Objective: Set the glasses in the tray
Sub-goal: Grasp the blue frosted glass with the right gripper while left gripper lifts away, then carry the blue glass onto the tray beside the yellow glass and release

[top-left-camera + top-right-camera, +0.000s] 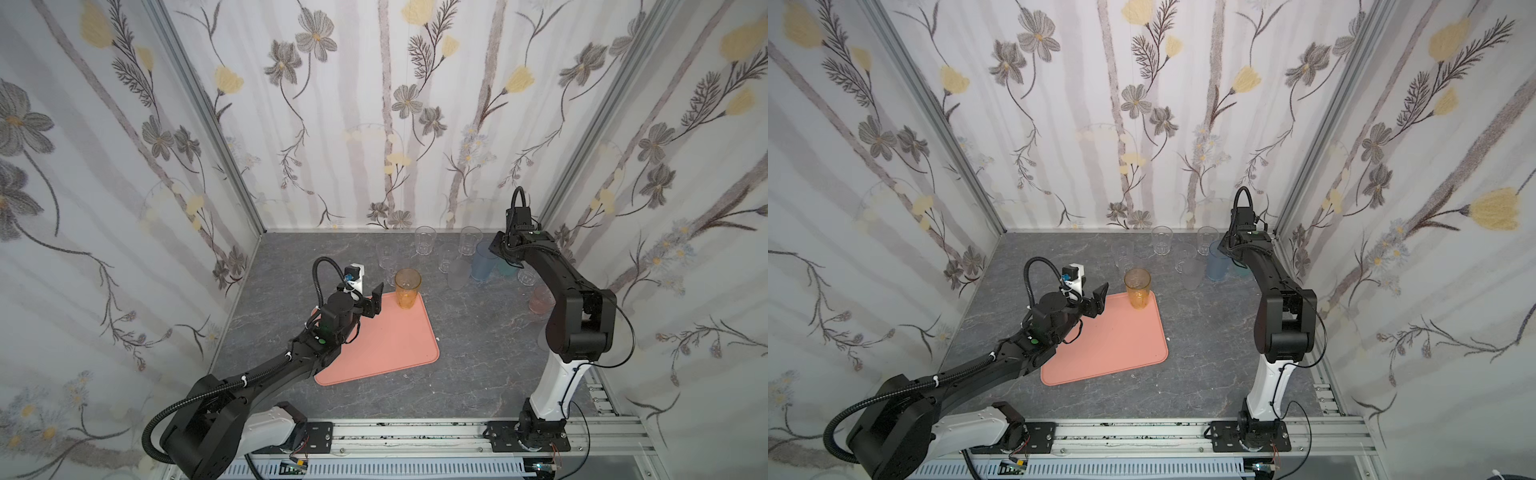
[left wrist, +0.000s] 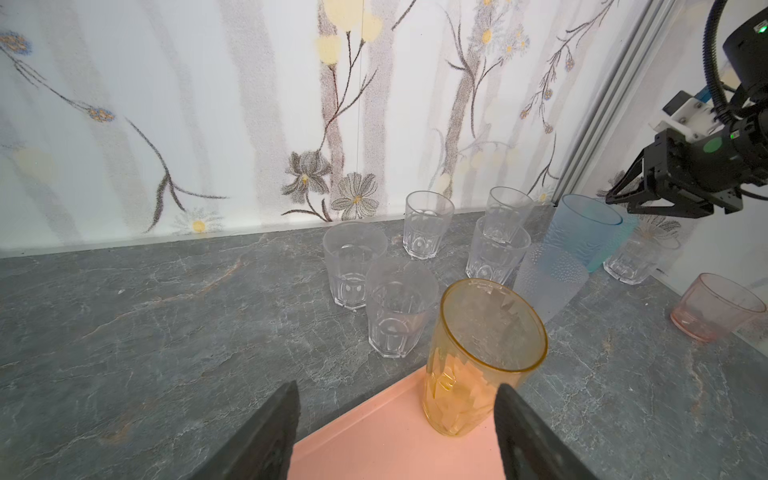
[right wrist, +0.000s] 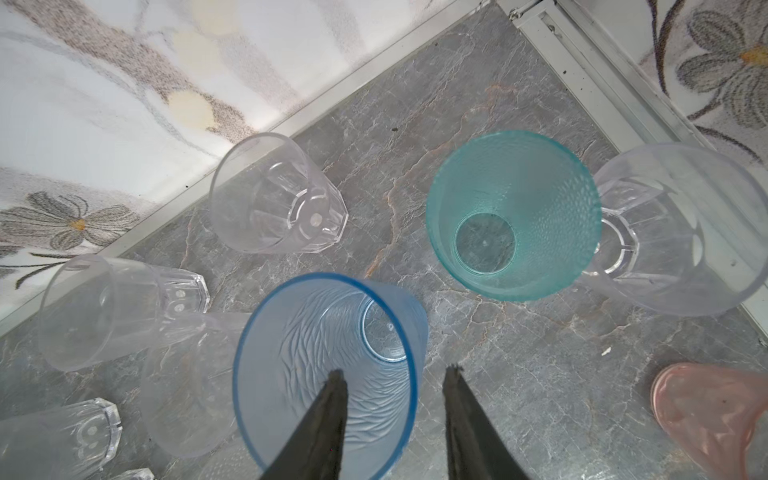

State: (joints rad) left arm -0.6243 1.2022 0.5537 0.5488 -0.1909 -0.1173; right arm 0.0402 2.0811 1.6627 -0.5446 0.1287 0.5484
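Note:
An amber glass [image 1: 408, 288] [image 2: 478, 357] stands upright on the far corner of the salmon-pink tray [image 1: 395, 345] [image 2: 395, 440]. My left gripper [image 1: 372, 303] [image 2: 397, 388] is open just to the left of it, touching nothing. Several other glasses stand on the table at the back right. Among them a blue glass [image 1: 484, 262] [image 3: 291, 353] sits under my right gripper [image 1: 498, 249] [image 3: 395, 372], which is open with one finger inside the rim and one outside. A teal glass [image 3: 515, 216] stands beside it, apart from the fingers.
Clear glasses [image 1: 424, 241] [image 2: 428, 224], a frosted one [image 1: 458, 274] and a short pink one [image 1: 540, 301] [image 3: 715, 419] crowd the back right near the corner post [image 3: 582, 62]. Flowered walls close three sides. An aluminium rail [image 1: 415, 432] runs along the front.

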